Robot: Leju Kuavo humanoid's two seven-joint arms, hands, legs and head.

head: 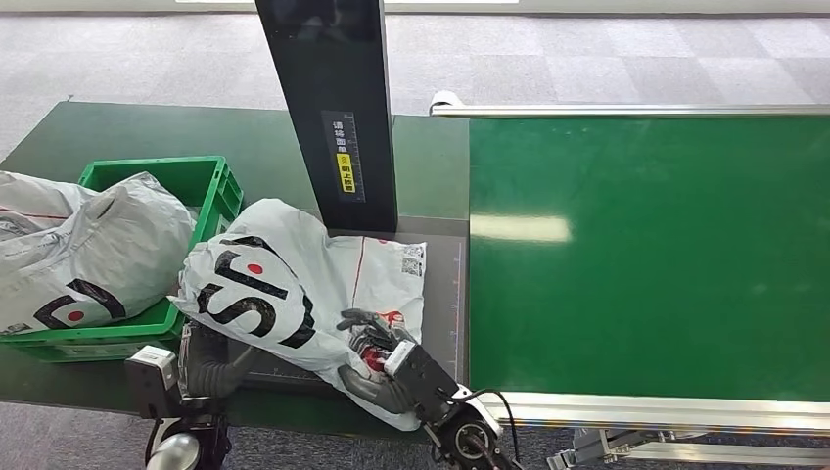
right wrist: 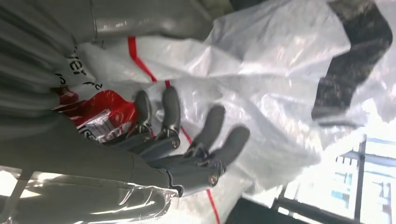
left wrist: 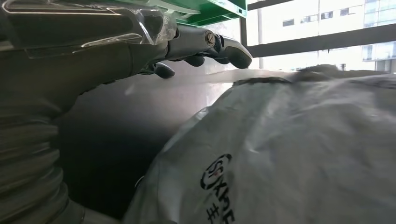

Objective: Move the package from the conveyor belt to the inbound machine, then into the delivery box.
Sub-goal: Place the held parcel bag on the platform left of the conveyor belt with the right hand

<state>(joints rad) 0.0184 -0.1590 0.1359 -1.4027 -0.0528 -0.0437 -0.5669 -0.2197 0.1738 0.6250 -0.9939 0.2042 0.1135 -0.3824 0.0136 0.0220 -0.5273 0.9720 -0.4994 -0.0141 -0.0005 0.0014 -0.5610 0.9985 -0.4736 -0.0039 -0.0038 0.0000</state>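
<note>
The right hand (head: 370, 333) lies on the near right part of the package (head: 303, 284), fingers (right wrist: 170, 112) spread and pressed onto the white plastic next to its red label, and whether it truly grips the film cannot be told; the left hand (left wrist: 205, 46) sits at the package's near left side, under its bulging edge, fingers loosely curled with nothing seen in them, holding nothing that shows; the package, a white bag with black lettering and a red line, rests on the dark platform of the inbound machine (head: 333, 108), at the foot of its black upright column, just left of the green conveyor belt (head: 646, 255); to the left, on the table (head: 264, 147), a green delivery box (head: 210, 186) holds another white bag (head: 93, 245); the package's left bulge touches the box's right wall.
</note>
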